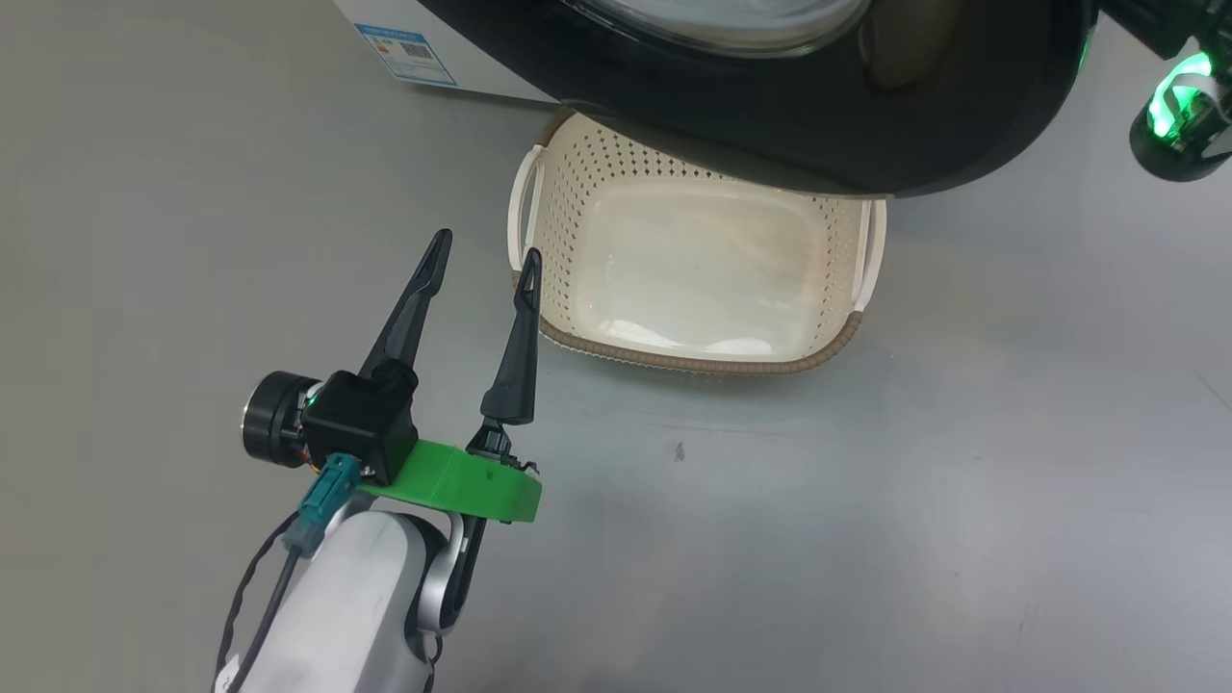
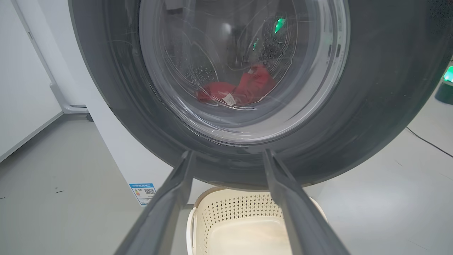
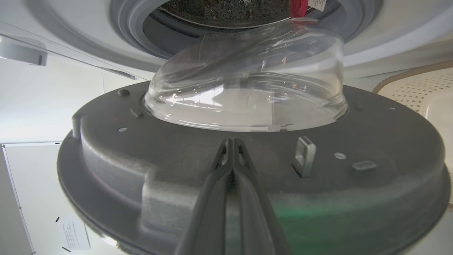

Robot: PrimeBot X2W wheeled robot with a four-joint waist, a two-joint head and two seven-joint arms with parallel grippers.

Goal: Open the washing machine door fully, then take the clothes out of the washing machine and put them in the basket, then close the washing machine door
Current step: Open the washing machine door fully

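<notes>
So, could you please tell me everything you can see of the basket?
The basket is a small rectangular tub of cream plastic with perforated walls, a smooth bottom, a brown woven-look rim and a white handle at each short end. It stands upright and empty on the grey floor, before the washing machine, its far edge hidden beneath the black rim of the open door. The open left gripper is near its left corner; contact cannot be told.

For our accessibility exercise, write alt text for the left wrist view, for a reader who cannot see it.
The washing machine door, black rim around a glass window, looms close, with red clothes visible through the glass. The open left end effector points at it, above a cream basket.
</notes>
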